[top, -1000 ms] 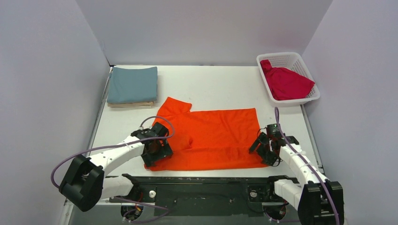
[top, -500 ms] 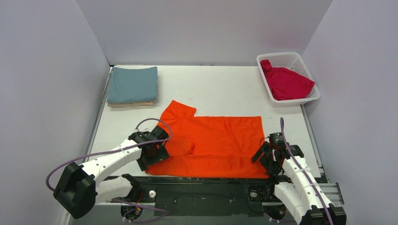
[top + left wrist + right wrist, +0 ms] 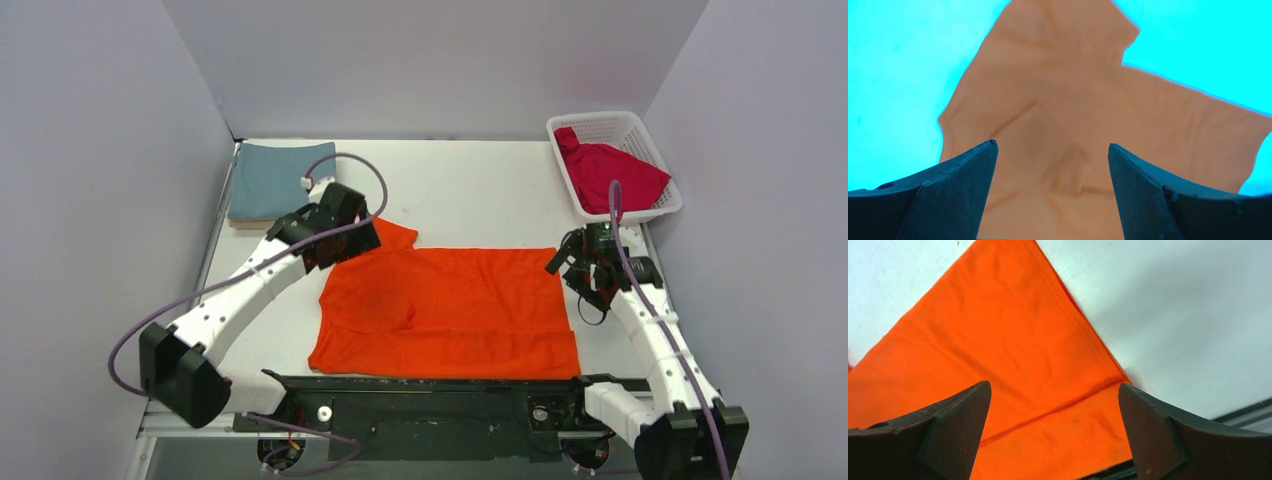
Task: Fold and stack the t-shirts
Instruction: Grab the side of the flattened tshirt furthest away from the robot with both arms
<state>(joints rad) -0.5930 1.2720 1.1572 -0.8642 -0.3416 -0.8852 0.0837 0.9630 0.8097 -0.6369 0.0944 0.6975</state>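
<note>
The bright orange t-shirt (image 3: 450,310) lies spread flat at the near middle of the table, one sleeve pointing to the far left. My left gripper (image 3: 345,243) hovers open and empty over that sleeve; its wrist view shows the shirt (image 3: 1073,115) between the spread fingers (image 3: 960,195). My right gripper (image 3: 582,270) is open and empty above the shirt's far right corner (image 3: 1013,355). The teal-blue shirt (image 3: 268,178) lies folded on the beige one (image 3: 246,222) at the far left. The crimson shirt (image 3: 608,175) is bunched in the basket.
The white lattice basket (image 3: 640,128) stands at the far right corner. Grey walls close in the left, back and right sides. The black rail (image 3: 440,385) with the arm bases runs along the near edge.
Both grippers have let go of the orange shirt's near corners and moved up and away toward the far side. The shirt has been drawn nearer and now lies flat.
</note>
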